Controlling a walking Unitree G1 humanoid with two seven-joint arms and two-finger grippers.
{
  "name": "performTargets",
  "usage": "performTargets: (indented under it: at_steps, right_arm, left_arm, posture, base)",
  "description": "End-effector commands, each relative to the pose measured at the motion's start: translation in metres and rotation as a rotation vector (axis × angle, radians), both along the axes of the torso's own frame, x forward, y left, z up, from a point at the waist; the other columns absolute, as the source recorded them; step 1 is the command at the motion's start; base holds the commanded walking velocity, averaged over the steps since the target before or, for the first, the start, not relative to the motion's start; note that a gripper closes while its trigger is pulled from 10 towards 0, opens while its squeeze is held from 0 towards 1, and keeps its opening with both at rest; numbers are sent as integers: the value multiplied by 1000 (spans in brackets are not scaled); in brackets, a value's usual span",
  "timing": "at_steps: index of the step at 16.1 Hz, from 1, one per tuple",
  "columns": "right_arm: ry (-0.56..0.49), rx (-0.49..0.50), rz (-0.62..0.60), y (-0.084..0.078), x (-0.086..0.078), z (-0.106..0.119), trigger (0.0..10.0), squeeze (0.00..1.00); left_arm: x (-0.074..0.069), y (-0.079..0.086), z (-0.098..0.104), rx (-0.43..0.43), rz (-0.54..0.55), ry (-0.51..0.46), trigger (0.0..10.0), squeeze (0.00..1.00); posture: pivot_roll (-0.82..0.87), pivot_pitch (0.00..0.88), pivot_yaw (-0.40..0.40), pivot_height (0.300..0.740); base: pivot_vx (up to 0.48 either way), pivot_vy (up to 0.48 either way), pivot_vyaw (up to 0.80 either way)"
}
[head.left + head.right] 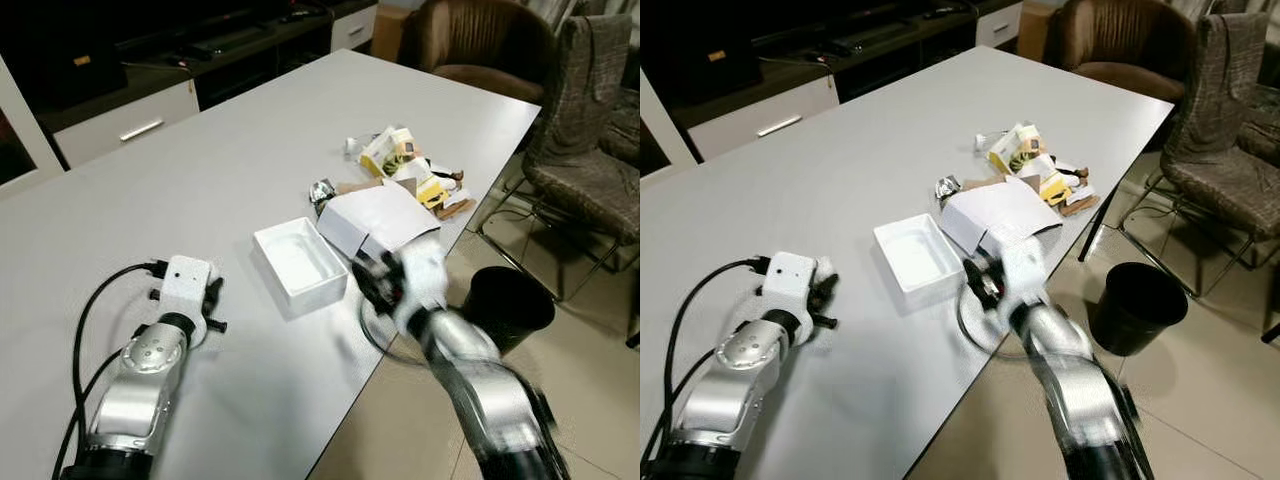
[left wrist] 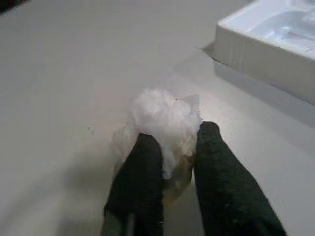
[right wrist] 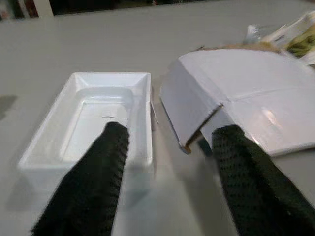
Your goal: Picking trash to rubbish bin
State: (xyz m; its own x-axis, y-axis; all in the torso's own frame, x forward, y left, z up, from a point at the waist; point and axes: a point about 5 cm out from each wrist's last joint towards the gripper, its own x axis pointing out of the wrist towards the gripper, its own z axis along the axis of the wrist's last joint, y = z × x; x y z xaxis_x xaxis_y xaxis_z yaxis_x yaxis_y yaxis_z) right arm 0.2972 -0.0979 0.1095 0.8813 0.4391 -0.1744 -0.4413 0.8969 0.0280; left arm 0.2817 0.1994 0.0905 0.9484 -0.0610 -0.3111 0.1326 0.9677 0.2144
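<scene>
1. White crumpled tissue point(image 2: 165, 125) sits clamped between the left tool point(image 2: 172, 147) fingers, low over the grey desk point(image 1: 200, 180).
2. Right tool point(image 3: 167, 142) hangs spread apart, between the white tray point(image 3: 93, 118) and white box point(image 3: 246, 93).
3. Black rubbish bin point(image 1: 510, 305) stands on the floor beside the desk.

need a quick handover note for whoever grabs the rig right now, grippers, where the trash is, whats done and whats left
Left gripper: shut on a crumpled white wad, low over the grey table.
Right gripper: open, holding nothing, at the table's near right edge, facing the gap between the white tray and the white cardboard box.
Beyond the box lies a pile of wrappers and small cartons.
Black bin: on the floor to the right of the table; what is inside cannot be seen.
Done: wad gripped.
Left: carry the wad to the bin, then clear tray, box and pile.
</scene>
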Motion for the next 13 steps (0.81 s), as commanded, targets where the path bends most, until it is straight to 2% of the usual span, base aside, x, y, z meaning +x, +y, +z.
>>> performTargets:
  at_steps: [1,3,4,6,7,8,13]
  right_arm:
    - [60,-33,-15,0,11,-6,10000,1000]
    - [77,-53,9,6,27,-6,10000,1000]
    - [99,-33,4,9,39,-4,10000,1000]
    - [138,-20,15,14,50,-4,10000,1000]
    - [170,-46,26,16,53,-7,10000,878]
    - [193,-70,50,19,54,-9,10000,0]
    - [346,-164,169,27,46,-35,10000,0]
  left_arm:
    - [-2,5,7,8,15,-21,0,0]
    - [-3,9,15,15,24,-46,0,0]
    - [-4,11,21,19,26,-61,0,0]
    - [-3,14,28,24,37,-83,0,0]
    - [-4,15,29,25,40,-86,0,0]
    - [-5,15,30,25,40,-86,0,0]
    - [-7,7,32,13,6,-79,0,0]
  posture:
    - [-26,0,-25,740]
    - [-14,0,-30,740]
    - [-2,0,-35,740]
    - [10,0,-42,740]
    - [11,0,-45,740]
    - [13,0,-47,740]
    - [25,0,-55,740]
  base:
    - [0,0,0]
    - [0,0,0]
    - [0,0,0]
    - [0,0,0]
    - [0,0,0]
    - [0,0,0]
    - [0,0,0]
